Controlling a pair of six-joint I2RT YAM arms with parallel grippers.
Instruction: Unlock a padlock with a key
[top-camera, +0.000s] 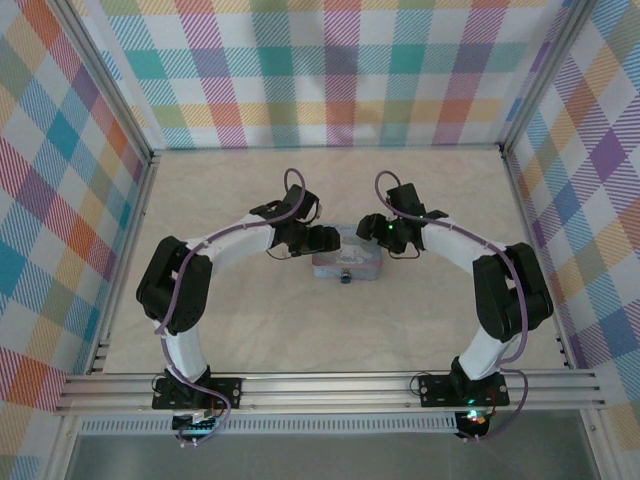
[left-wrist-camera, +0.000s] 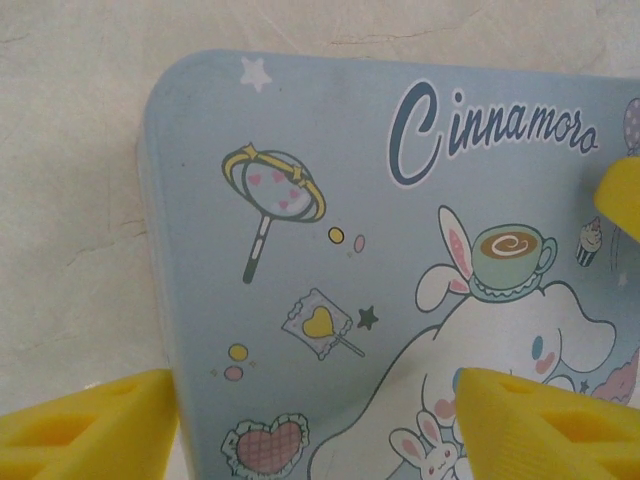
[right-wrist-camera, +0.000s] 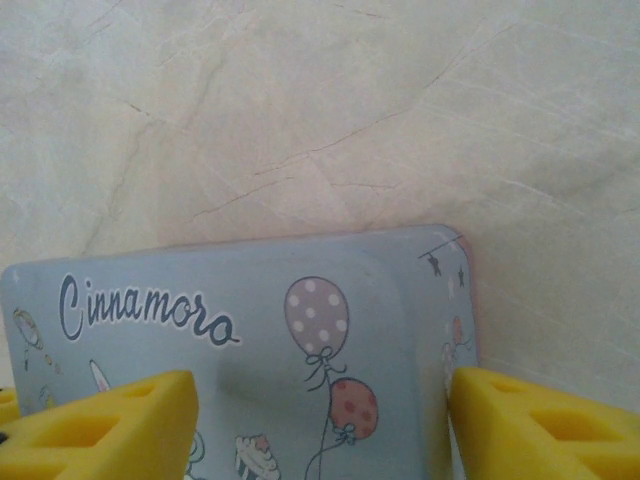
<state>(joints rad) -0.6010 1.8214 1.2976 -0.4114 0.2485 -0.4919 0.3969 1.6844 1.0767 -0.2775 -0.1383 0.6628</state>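
Yellow fingers (left-wrist-camera: 90, 430) of the left tool (left-wrist-camera: 315, 390) stand spread over the left corner of the pale blue tin (left-wrist-camera: 300, 200), one off its edge above the tabletop (top-camera: 230, 190), the other above the lid; it grips nothing. From above, the padlock (top-camera: 345, 277) is a tiny dark piece at the middle of the tin's near edge, between the two tools. The right tool (right-wrist-camera: 322, 385) is likewise spread and empty, straddling the tin's right corner. I can't make out a key.

My worry is that both tools crowd one small tin, so a careless reach could knock them together. A one-sided push could slide the tin on this smooth tabletop and carry the padlock away. The padlock is also outside both wrist views, so I would be aiming blind.
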